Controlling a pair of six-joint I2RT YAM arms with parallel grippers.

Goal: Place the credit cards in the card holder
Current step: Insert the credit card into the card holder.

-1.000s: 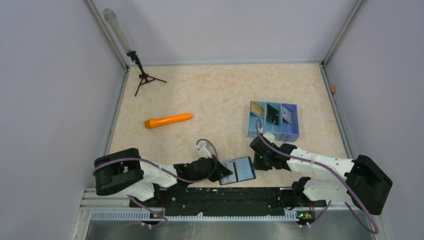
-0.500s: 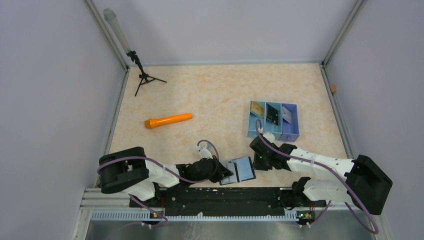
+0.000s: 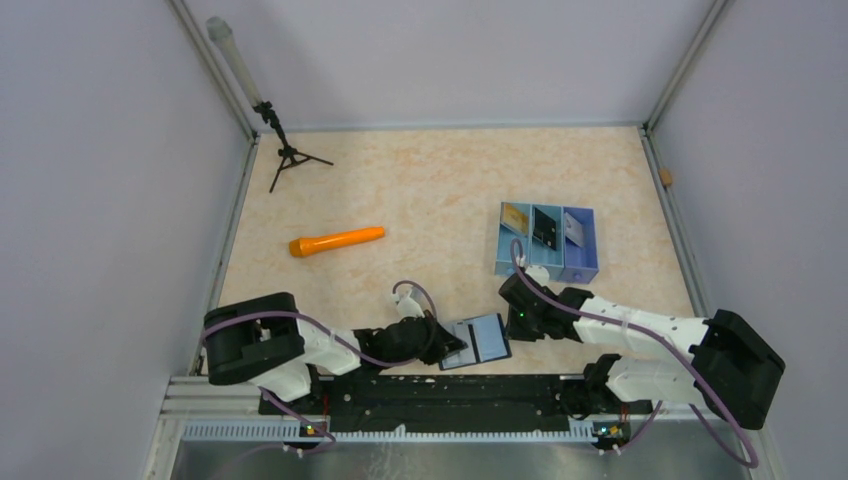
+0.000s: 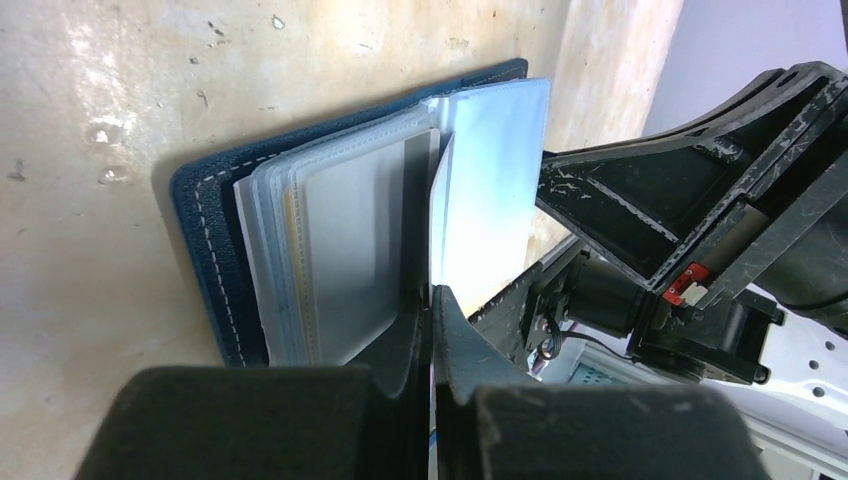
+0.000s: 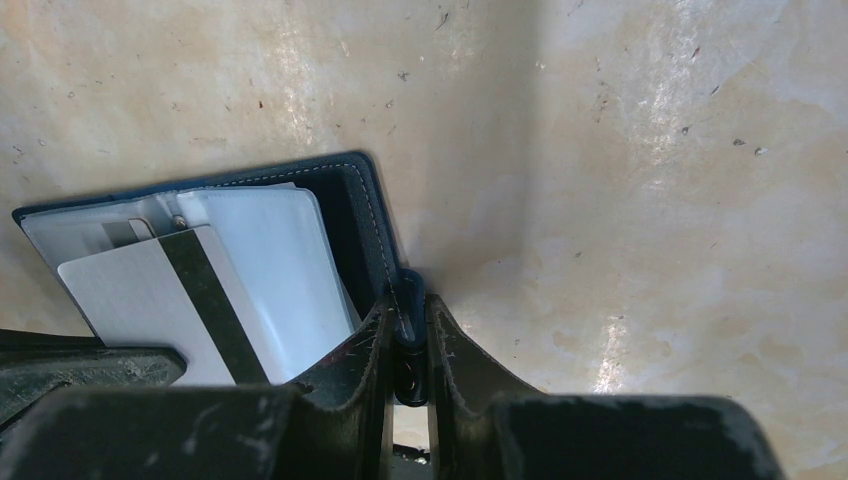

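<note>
1. The card holder [image 3: 488, 338] lies open on the worktop [image 3: 440, 180], pale sleeves facing up and navy cover underneath.
2. The left jaws are clamped flat on a striped card [image 5: 120, 290], white with one black band. It lies over the card holder's left half, its leading edge among the sleeves. I cannot tell whether it sits in a slot.
3. The right jaws stand narrow, pinching the card holder's navy right edge.
4. Beyond the card holder, to its right, a blue tray [image 3: 582, 268] keeps a gold card [image 3: 515, 218], a black card [image 3: 545, 228] and a pale card [image 3: 573, 230] in separate compartments.
5. An orange cylinder [image 3: 337, 241] and a small tripod [image 3: 288, 155] lie well apart from the card holder, to its far left.
</note>
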